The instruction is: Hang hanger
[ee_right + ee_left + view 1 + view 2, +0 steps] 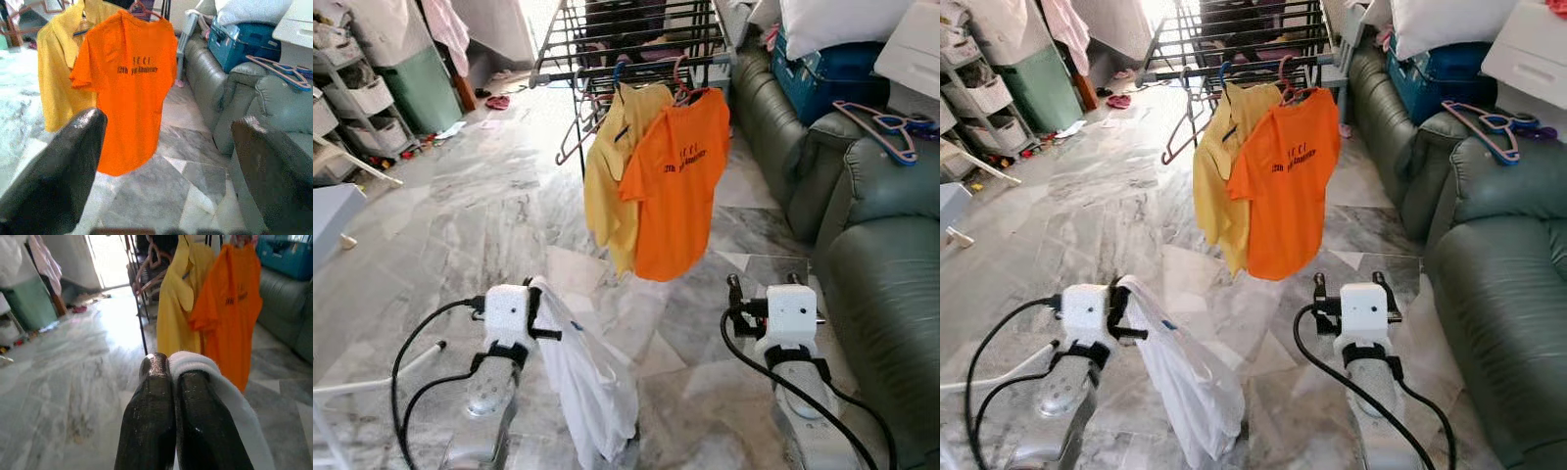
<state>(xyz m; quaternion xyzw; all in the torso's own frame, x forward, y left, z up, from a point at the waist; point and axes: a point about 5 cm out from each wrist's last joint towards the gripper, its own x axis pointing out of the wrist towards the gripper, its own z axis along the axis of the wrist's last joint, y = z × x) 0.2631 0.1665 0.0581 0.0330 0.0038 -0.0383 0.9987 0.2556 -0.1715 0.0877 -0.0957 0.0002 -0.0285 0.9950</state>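
A white garment (587, 377) hangs limp from the left gripper (168, 367), its top edge pinched between the closed jaws and draped over one finger, the rest trailing below toward the marble floor. Ahead of the jaws, an orange T-shirt (675, 186) and a yellow shirt (607, 171) hang on hangers from the drying rack (626, 44).

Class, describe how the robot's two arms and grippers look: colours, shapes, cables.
Both arms are silver metal, each ending in a boxy white wrist block with black brackets. A thick black cable loops from each wrist back along the arm. The left gripper and the right gripper each have two long, rounded, glossy black fingers.
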